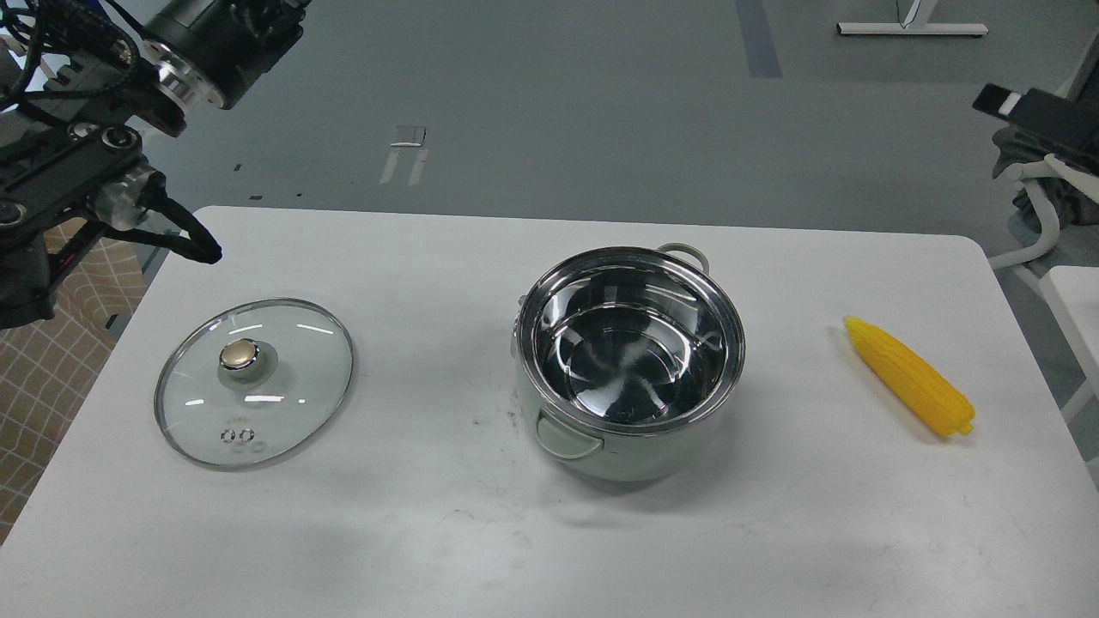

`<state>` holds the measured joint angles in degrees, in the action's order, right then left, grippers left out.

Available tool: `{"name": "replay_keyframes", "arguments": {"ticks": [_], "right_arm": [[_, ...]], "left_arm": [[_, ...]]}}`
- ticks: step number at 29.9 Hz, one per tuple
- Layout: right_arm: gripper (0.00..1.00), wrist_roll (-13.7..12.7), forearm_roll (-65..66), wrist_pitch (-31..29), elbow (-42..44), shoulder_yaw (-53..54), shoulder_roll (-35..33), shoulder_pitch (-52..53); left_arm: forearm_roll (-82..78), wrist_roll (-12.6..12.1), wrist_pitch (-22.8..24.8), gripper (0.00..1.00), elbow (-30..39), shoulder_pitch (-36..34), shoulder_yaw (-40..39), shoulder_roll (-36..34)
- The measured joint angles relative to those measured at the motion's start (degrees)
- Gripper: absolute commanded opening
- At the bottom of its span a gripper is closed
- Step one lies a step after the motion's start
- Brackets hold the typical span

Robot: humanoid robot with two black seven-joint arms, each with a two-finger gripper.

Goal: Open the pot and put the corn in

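Observation:
The pot [631, 365] stands open in the middle of the white table [481, 532], its shiny inside empty, with one loop handle at the front and one at the back. The yellow corn [910, 388] lies on the table to the pot's right, pointed end toward the back left. The glass lid with gold knob [254, 381] lies flat at the left. My left arm [129, 77] is raised at the top left and its far end runs past the top edge, so its gripper is out of view. My right arm is mostly out of view, its gripper's finger showing at the top right edge.
The table's far edge runs behind the pot, with grey floor beyond. A checked cloth [51, 378] hangs at the left edge. A chair with a white frame [1043, 116] stands off the table's right side. A second white surface [1077, 300] shows at the right.

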<state>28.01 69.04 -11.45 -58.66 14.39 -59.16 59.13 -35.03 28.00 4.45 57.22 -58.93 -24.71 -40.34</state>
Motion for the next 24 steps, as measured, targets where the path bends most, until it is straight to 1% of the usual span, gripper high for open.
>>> {"name": "replay_keyframes", "arguments": {"ticks": [3, 6, 11, 17, 24], "right_arm": [[1.00, 0.00, 8.58, 4.02, -0.12, -1.70, -1.82, -2.53], [1.00, 0.00, 13.16, 8.50, -0.14, -3.07, -2.26, -6.91], [1.00, 0.00, 17.92, 12.17, -0.11, -3.40, -1.15, -13.20], [1.00, 0.00, 24.06, 14.06, 1.79, -3.48, 2.05, -17.15], [1.00, -0.01, 27.64, 14.26, 9.61, -3.57, 10.16, -17.86]], "left_arm": [[-0.17, 0.00, -0.05, 0.96, 0.00, 0.00, 0.00, 1.15], [-0.28, 0.00, -0.06, 0.96, 0.13, 0.00, 0.00, 2.07], [-0.30, 0.00, -0.06, 0.96, 0.63, 0.07, -0.47, 2.98], [-0.38, 0.00, -0.12, 0.96, 0.84, 0.51, -1.08, 3.75], [-0.87, 0.00, -0.14, 0.96, 0.88, 0.94, -1.14, 4.07]]}}
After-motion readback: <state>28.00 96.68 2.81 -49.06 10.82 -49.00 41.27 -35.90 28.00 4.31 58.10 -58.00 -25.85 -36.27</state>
